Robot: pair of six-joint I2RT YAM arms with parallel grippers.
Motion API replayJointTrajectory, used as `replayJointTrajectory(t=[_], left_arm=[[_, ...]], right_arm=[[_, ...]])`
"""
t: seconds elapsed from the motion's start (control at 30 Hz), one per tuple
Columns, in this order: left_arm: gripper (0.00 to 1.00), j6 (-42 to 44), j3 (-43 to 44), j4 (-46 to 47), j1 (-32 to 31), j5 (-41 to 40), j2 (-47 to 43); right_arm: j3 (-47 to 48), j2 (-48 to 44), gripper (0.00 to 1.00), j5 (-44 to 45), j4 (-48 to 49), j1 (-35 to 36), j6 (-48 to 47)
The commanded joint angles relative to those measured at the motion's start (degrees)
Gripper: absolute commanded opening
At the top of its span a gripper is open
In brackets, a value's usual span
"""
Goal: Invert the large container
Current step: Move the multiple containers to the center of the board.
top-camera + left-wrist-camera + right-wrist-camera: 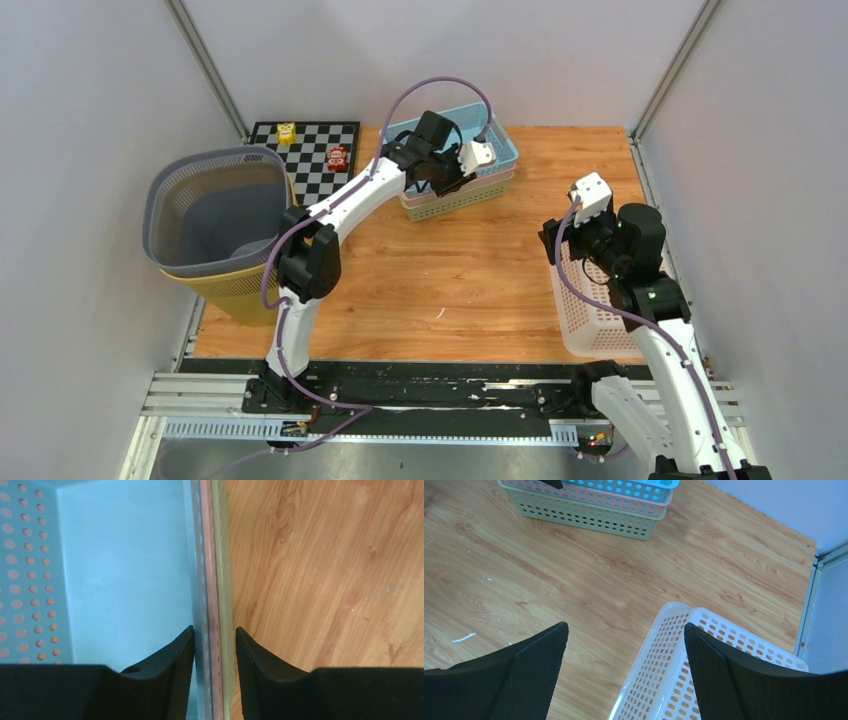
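— So, where is the large container?

— The biggest one is the gray laundry basket (200, 225). It sits just to the near left of the checkerboard mat (310, 140), and from above its rim overlaps the mat's corner. It is mouth up (leaning a little) and nested in a yellow basket (235, 290).

— Is a gripper on it?

— No. The left gripper (214, 630) is just to the right of the checkerboard, at a nested stack: a blue basket (125, 570) on top, a pink basket (594, 496) under it and a green basket (584, 517) at the bottom. All three are mouth up.

— Holding the stack?

— Its fingers (175, 660) straddle the stacked rims, one inside the blue basket and one outside over the counter (450, 280). They sit very close to the wall on both sides. I cannot tell whether they are actually pinching it.

— And the other arm?

— The right gripper (625, 626) is well to the right of the checkerboard and nearer the arm bases. Its jaws are spread wide with nothing between them. It hangs above bare wood and the corner of a white basket (674, 680), which lies upside down at the counter's right edge.

— Anything on the checkerboard itself?

— Two small toys, a yellow one (286, 132) at its far edge and a red one (338, 158) nearer the stack.
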Motion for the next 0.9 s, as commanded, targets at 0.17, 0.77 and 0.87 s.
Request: replayJointTrajectory(t=[0.17,0.77,0.87], left_arm=[[0.16,0.2,-6.3,-1.4,0.2,-0.2,-3.4],[0.0,-2.1,-23.1,-5.8,-1.0,5.9,-19.3],[0.0,-2.9,-26.9,-6.0,-2.1,7.3,-22.9]], right_arm=[[-0.7,-0.8,0.88,0.4,1.2,-0.3,0.0],[-0.4,-1.5,0.88,-0.4,1.1,-0.3,0.7],[-0.4,-1.7,0.88,-0.4,1.1,-0.3,0.8]])
